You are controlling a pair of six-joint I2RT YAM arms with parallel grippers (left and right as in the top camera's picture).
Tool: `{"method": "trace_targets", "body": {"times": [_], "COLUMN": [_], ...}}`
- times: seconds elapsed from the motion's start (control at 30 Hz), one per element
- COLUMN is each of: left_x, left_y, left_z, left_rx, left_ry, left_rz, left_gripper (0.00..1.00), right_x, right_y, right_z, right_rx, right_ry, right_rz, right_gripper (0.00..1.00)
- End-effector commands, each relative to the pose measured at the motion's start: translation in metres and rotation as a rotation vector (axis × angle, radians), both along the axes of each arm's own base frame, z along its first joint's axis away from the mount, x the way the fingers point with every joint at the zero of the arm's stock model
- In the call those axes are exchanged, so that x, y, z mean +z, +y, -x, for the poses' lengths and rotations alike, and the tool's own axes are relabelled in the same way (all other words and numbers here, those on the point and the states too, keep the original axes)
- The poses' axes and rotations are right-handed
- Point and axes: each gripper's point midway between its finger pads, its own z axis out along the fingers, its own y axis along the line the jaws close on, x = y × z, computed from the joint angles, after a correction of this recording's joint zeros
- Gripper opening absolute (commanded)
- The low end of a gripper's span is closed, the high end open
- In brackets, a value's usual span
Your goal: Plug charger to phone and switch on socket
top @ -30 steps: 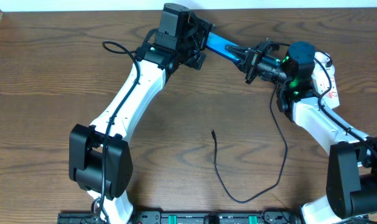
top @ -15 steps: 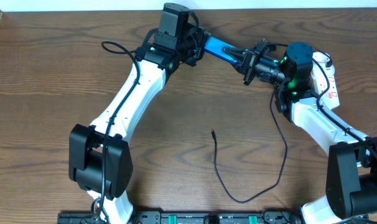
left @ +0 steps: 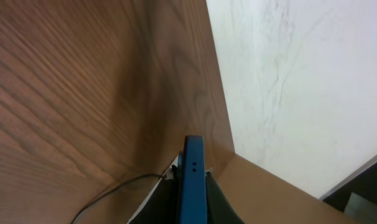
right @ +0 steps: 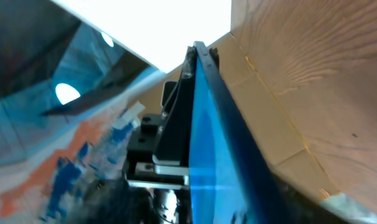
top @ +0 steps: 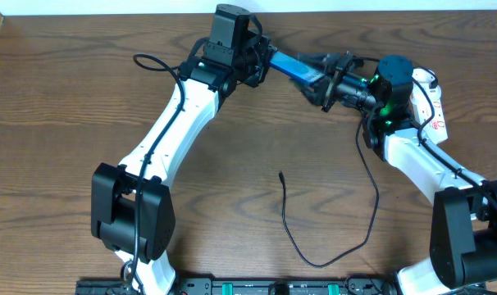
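— Wood ends just behind the phone (top: 291, 65). Who has it?
— Just the left gripper (top: 261, 67): it clamps an end, near the far table (top: 68, 98) edge.
— And the charger (top: 281, 177)?
— Loose on the wood, well apart, with the socket (top: 438, 111) beside the right arm. The left wrist view shows the white wall (left: 300, 81).

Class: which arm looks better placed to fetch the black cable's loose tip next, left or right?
Right, probably. The left gripper has its jaws clamped on the slim blue-screened phone, so it can hold; the thin black cable trails beside the right arm.
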Motion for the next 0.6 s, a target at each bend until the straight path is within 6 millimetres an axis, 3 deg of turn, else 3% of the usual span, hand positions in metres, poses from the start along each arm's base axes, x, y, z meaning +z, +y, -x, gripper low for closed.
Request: {"method": "trace_targets", "body": {"times": [0.0, 0.03, 0.17, 0.4, 0.57], "left_x": [0.012, 0.012, 0.015, 0.034, 0.050], "left_y": [0.009, 0.016, 0.040, 0.071, 0.091], "left_z": [-0.005, -0.009, -0.016, -0.009, 0.013], "left_rx": [0.021, 0.037, 0.034, -0.220, -0.452], "left_ry": [-0.038, -0.037, -0.019, -0.097, -0.220], "left_rz": [-0.004, -0.004, 0.049, 0.152, 0.209], "left_gripper": [0.07, 0.08, 0.07, 0.07, 0.07], "right_x": [0.013, 0.012, 0.012, -0.002, -0.014], "right_y": [0.005, 0.003, -0.007, -0.021, -0.023], "right_z": [0.002, 0.001, -0.003, -0.003, -0.002], "right_rx": [0.024, 0.021, 0.017, 0.046, 0.083], "right_ry": [-0.102, -0.146, -0.350, -0.499, -0.694], "right_rz": [0.031, 0.056, 0.170, 0.299, 0.447], "right_gripper": [0.80, 0.88, 0.99, 0.99, 0.99]}}
